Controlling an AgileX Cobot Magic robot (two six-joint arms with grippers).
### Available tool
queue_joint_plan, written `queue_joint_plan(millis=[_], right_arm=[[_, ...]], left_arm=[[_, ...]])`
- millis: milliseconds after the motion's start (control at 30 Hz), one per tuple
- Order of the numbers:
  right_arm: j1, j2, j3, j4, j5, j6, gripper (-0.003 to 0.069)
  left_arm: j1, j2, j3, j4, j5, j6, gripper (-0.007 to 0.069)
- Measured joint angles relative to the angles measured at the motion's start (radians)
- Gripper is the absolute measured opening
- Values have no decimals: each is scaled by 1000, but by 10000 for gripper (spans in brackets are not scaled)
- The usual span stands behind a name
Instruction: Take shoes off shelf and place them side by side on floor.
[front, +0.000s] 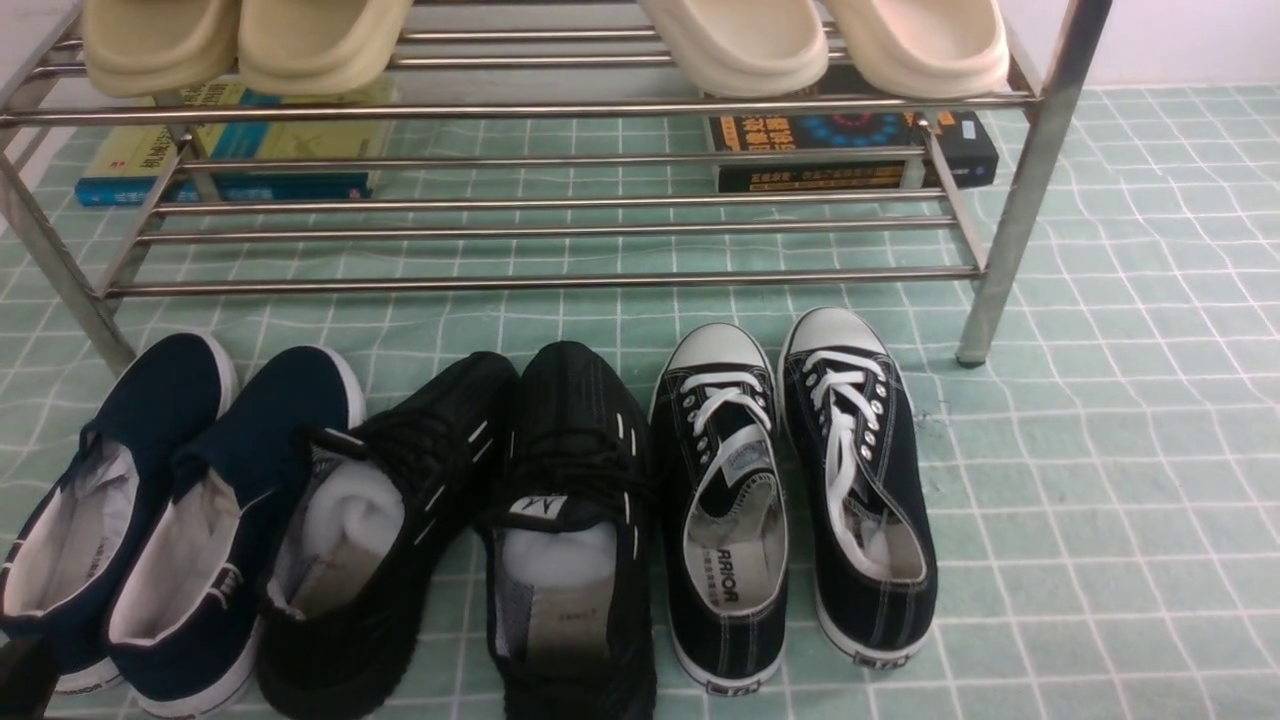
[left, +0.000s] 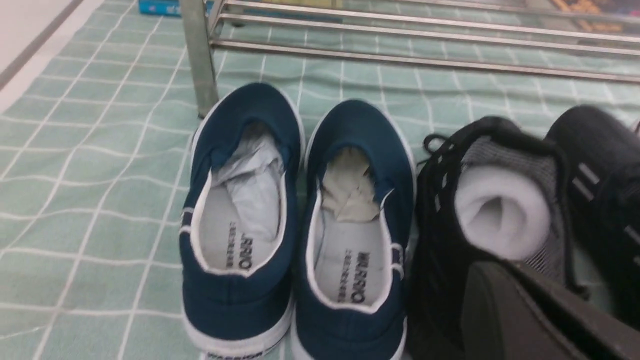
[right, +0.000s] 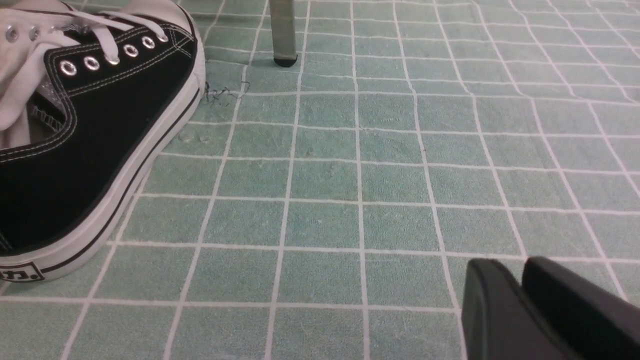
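Note:
The two black knit shoes stand side by side on the mint tiled floor (right: 325, 175), toes toward the chrome shelf (front: 540, 232). The left shoe (front: 380, 540) leans a little toward the right shoe (front: 575, 520), and both hold white stuffing. In the left wrist view my left gripper (left: 510, 272) is shut and empty, hovering behind the left black shoe (left: 440, 250), with the right one (left: 600, 165) beyond. My right gripper (right: 520, 270) hangs over bare tiles with a narrow gap between its fingers and nothing in it.
Navy slip-ons (front: 170, 500) stand left of the black pair, and black canvas sneakers with white laces (front: 790, 480) stand to its right. Cream slippers (front: 740, 45) lie on the shelf's upper tier, with books (front: 850, 150) under it. A shelf leg (right: 283, 30) stands by the canvas sneaker (right: 85, 135).

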Motion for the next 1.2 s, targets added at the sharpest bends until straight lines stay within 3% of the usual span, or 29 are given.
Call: queue_joint_plan(millis=[133, 267, 333, 567, 1200], right_arm=[[0, 0, 0, 0, 0, 0, 113], [0, 0, 0, 0, 0, 0, 118], [0, 0, 0, 0, 0, 0, 119], [0, 0, 0, 0, 0, -1, 129], [0, 0, 0, 0, 0, -2, 150]], left_arm=[[0, -62, 80, 124, -12, -125, 13], [-17, -74, 186, 285, -62, -357, 19], [-52, -74, 195, 333, -76, -395, 20], [-189, -74, 203, 389, -101, -396, 29], [-196, -74, 203, 394, -105, -396, 46]])
